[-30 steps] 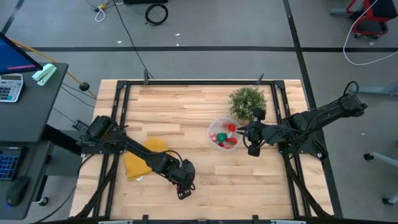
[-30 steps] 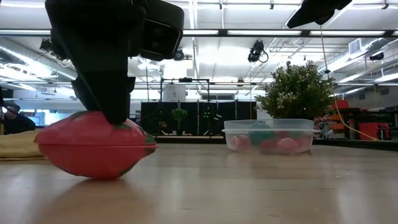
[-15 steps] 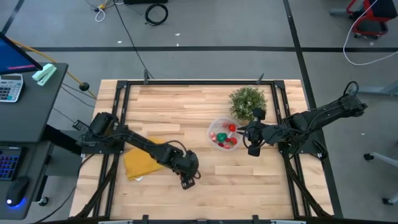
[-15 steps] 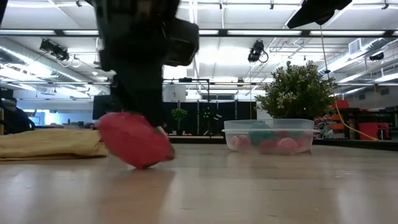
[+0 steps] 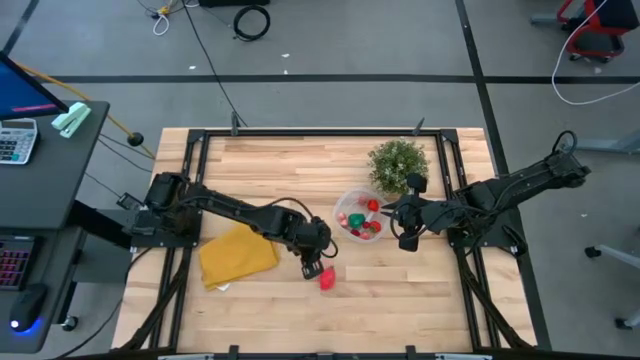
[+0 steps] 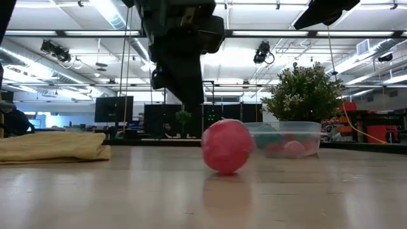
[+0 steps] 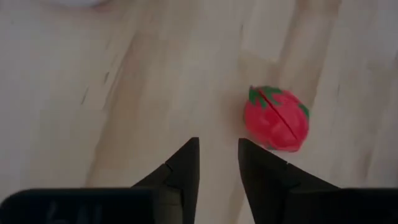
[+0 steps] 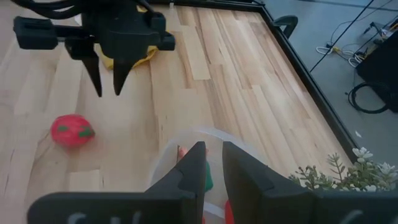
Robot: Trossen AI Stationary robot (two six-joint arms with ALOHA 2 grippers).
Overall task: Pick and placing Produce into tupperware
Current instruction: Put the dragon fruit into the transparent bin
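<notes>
strawberry on table, beside left pincer

No text, label, brand or number can be read; the calculator keys are perhaps marked, but nothing can be made out.

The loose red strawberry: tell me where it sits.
High view: the strawberry lies on the table near the middle, beside the left gripper, short of the tupperware.
</notes>
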